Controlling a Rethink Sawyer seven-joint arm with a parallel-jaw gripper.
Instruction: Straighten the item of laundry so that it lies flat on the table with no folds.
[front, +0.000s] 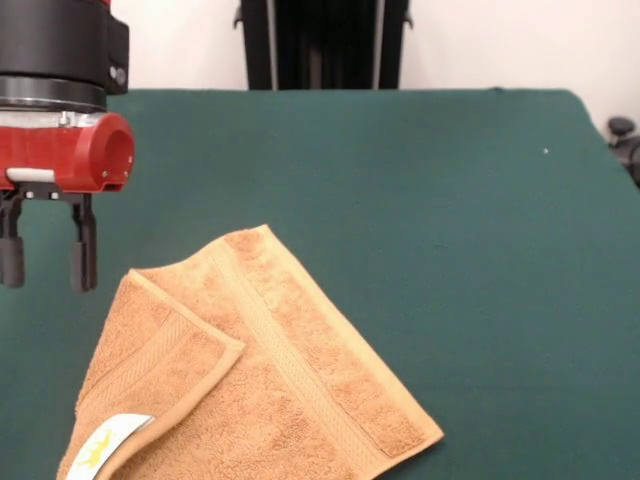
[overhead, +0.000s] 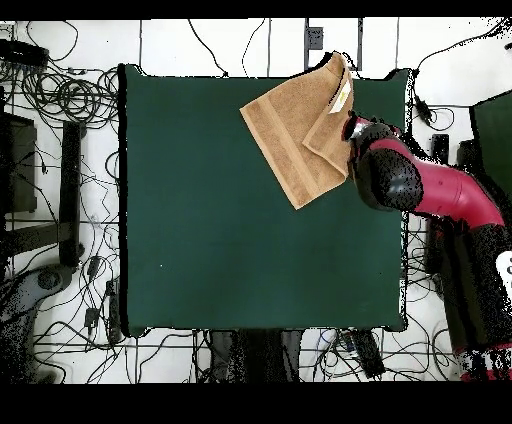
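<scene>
The gripper (front: 47, 260) hangs above the table (front: 450, 220) with its two fingers (front: 84, 258) parted and nothing between them. The towel (front: 270, 380) lies just below and beside it, toward the table's middle, not touching it. One corner, bearing the white label (front: 108, 442), is folded over the towel's gripper-side edge.

orange-tan towel (front: 270, 380), one corner folded over, on green table (front: 420, 200)
</scene>
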